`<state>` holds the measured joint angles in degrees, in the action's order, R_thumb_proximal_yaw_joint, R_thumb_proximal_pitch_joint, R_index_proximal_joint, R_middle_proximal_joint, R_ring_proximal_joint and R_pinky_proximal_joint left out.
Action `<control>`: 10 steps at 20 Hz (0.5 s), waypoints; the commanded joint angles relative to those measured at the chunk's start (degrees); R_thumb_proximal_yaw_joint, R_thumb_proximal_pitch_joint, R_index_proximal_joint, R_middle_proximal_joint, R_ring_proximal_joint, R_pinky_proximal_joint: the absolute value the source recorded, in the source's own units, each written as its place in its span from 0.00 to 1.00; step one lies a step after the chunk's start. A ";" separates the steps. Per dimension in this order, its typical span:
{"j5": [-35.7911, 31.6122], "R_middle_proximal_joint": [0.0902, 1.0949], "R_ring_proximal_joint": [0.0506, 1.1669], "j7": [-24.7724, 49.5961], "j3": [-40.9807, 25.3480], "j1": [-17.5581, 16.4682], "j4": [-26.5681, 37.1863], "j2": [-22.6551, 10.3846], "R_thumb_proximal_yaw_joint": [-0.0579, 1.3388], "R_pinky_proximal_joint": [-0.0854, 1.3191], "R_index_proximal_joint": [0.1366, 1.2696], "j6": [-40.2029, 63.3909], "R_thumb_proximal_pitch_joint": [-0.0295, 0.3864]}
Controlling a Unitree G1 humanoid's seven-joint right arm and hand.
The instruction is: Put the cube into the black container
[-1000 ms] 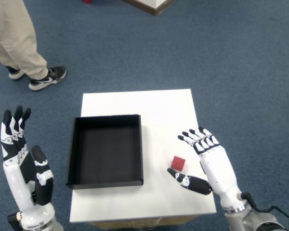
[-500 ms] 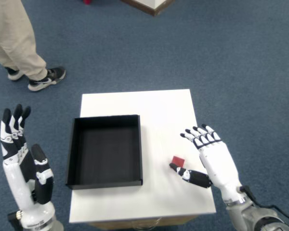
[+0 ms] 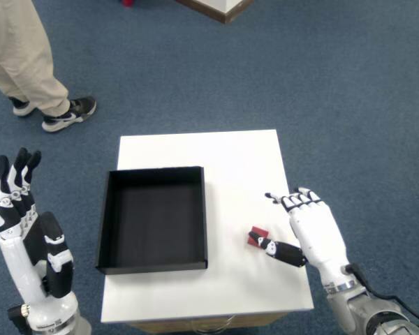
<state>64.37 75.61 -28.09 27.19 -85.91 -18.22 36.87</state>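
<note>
A small red cube point(image 3: 255, 235) lies on the white table point(image 3: 230, 160), just right of the black container point(image 3: 204, 218), which is an open, shallow square tray with nothing in it. My right hand point(image 3: 309, 229) hovers to the right of the cube, palm facing left. Its thumb tip point(image 3: 265, 244) overlaps the cube's left side. The four fingertips point(image 3: 288, 201) are held apart above and to the right of the cube, not touching it. Nothing is gripped; the hand is open.
My left hand point(image 3: 26, 241) is raised off the table's left side with its fingers straight up. A person's legs and shoes point(image 3: 63, 112) stand on the blue carpet at the upper left. The table's front edge point(image 3: 209, 315) is close to me.
My right hand's thumb has moved in from below the cube until it overlaps the cube's edge, and the fingers have drawn closer together. The cube has hardly moved. The left hand drifted slightly left.
</note>
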 commanded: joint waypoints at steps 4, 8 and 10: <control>-2.51 0.54 0.53 -1.07 2.00 2.49 1.03 -0.37 0.41 0.53 0.28 -3.61 0.02; -2.67 0.54 0.51 -2.28 2.22 2.26 1.48 0.21 0.42 0.49 0.28 -4.99 0.02; -2.60 0.52 0.49 -2.59 2.18 1.40 1.58 0.64 0.43 0.47 0.29 -5.39 0.02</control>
<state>63.35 72.13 -26.49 26.66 -85.86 -16.84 32.08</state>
